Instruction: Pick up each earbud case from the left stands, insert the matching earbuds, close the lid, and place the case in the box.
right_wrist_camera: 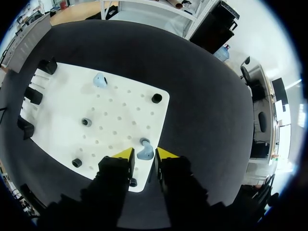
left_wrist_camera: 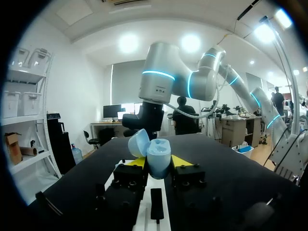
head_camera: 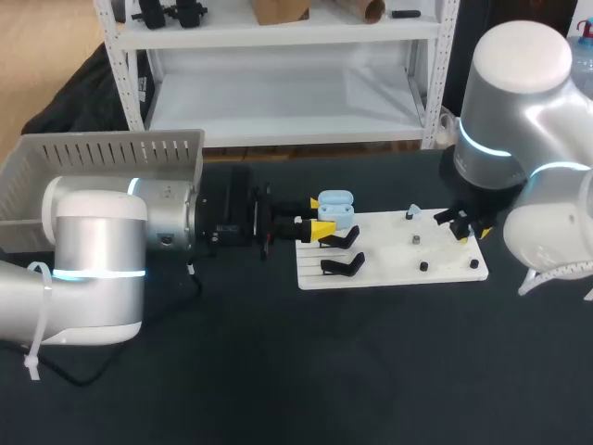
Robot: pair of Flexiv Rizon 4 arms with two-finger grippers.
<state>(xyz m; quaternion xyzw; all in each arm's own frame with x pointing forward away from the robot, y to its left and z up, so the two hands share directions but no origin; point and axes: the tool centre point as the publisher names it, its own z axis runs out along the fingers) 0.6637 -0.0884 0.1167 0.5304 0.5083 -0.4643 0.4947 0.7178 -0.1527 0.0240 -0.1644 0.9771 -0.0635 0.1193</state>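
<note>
Left wrist view: pale blue, rounded earbud case point(left_wrist_camera: 159, 150), lid flipped open, clamped between left gripper's point(left_wrist_camera: 158, 162) yellow tips; right gripper's point(right_wrist_camera: 144, 155) grip unclear.

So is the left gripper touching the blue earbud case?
Touching. In the left wrist view the left gripper has both fingertips flush against the earbud case.

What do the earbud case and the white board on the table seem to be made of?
Earbud case: looks like smooth pale blue plastic with a soft sheen; its rounded shell and open lid catch mild highlights. Board: probably matte white plastic or painted sheet, flat, evenly coloured and drilled with regular holes; the look does not settle which.
</note>
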